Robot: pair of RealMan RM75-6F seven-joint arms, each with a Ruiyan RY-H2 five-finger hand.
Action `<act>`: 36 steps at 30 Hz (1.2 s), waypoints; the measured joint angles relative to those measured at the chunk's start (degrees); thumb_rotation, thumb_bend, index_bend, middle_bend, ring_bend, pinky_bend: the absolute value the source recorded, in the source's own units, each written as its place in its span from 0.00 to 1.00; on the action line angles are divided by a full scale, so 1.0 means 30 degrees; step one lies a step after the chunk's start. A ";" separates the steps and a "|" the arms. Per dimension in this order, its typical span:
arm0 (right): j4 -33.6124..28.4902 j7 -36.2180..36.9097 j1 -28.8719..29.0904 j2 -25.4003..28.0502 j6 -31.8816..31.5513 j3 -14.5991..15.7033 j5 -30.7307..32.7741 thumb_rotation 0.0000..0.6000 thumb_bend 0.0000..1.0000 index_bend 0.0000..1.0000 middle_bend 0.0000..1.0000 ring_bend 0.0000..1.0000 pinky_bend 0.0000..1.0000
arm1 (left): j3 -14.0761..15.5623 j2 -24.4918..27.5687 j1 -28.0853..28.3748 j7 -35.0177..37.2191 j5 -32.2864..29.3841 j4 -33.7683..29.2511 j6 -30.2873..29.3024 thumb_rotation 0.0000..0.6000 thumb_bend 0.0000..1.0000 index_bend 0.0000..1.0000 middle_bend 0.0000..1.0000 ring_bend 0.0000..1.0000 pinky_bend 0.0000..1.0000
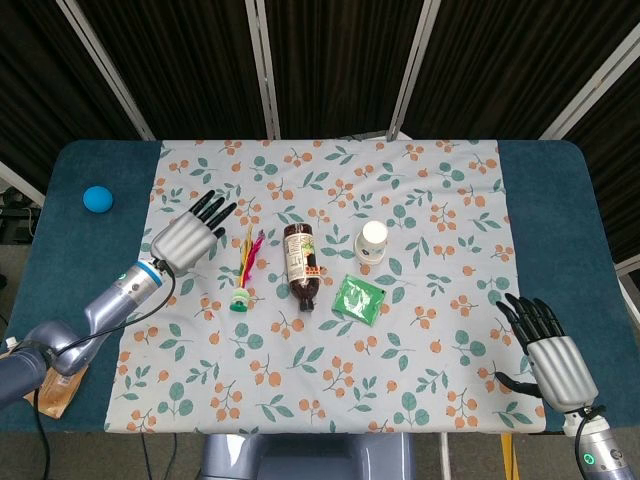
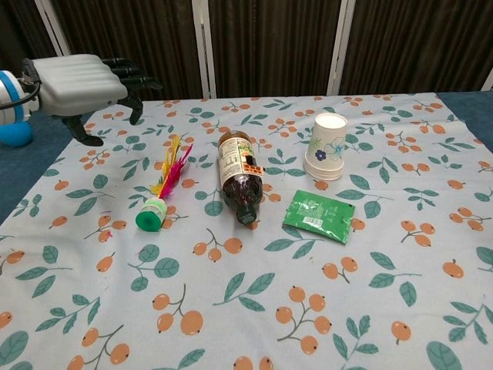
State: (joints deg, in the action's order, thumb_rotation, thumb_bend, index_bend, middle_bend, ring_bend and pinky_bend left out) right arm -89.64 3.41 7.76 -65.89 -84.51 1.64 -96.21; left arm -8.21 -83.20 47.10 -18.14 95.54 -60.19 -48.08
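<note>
My left hand (image 1: 187, 236) (image 2: 77, 82) hovers open above the patterned cloth, fingers stretched out and holding nothing. It is just left of a feathered shuttlecock (image 1: 243, 272) (image 2: 162, 194) with a green base. A brown bottle (image 1: 300, 263) (image 2: 238, 179) lies on its side right of the shuttlecock. An upside-down paper cup (image 1: 372, 242) (image 2: 326, 146) and a green sachet (image 1: 359, 298) (image 2: 317, 215) lie further right. My right hand (image 1: 547, 346) hovers open near the table's front right corner, seen in the head view only.
A blue ball (image 1: 97, 198) (image 2: 14, 132) sits on the dark blue table at the far left. A brown packet (image 1: 60, 382) lies at the front left edge. The floral cloth (image 1: 450, 200) covers the table's middle. Dark curtains stand behind.
</note>
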 measured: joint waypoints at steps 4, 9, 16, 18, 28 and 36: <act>-0.0080 0.0132 0.0023 0.0052 0.0119 -0.0006 0.0105 1.00 0.03 0.00 0.00 0.00 0.00 | 0.0024 -0.1179 0.0677 -0.0094 -0.0359 0.1234 0.0459 1.00 0.27 0.39 0.02 0.00 0.00; -0.0151 0.0267 0.0053 0.0103 0.0217 -0.0024 0.0193 1.00 0.03 0.00 0.00 0.00 0.00 | -0.0023 -0.2458 0.1495 -0.0067 -0.0813 0.2533 0.0781 1.00 0.27 0.40 0.02 0.00 0.00; -0.0274 0.0437 0.0082 0.0169 0.0391 -0.0036 0.0344 1.00 0.03 0.00 0.00 0.00 0.00 | 0.0070 -0.3824 0.2535 0.0109 -0.1213 0.4142 0.1132 1.00 0.27 0.42 0.03 0.00 0.00; -0.0301 0.0461 0.0091 0.0180 0.0417 -0.0035 0.0354 1.00 0.03 0.00 0.00 0.00 0.00 | 0.0151 -0.4124 0.2738 0.0136 -0.1264 0.4486 0.1190 1.00 0.27 0.43 0.03 0.00 0.00; -0.0435 0.0441 0.0095 0.0207 0.0563 -0.0080 0.0565 1.00 0.03 0.00 0.00 0.00 0.00 | 0.0585 -0.5258 0.3429 0.0539 -0.1416 0.5733 0.1296 1.00 0.28 0.46 0.03 0.00 0.00; -0.0482 0.0421 0.0074 0.0203 0.0566 -0.0118 0.0642 1.00 0.04 0.00 0.00 0.00 0.00 | 0.1018 -0.5498 0.3682 0.0471 -0.1800 0.6308 0.1738 1.00 0.30 0.49 0.03 0.00 0.00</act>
State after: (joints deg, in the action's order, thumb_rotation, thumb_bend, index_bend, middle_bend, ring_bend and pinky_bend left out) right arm -91.09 4.67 7.98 -65.28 -82.81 1.29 -94.28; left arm -5.15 -99.69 58.14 -16.73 90.15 -41.26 -42.87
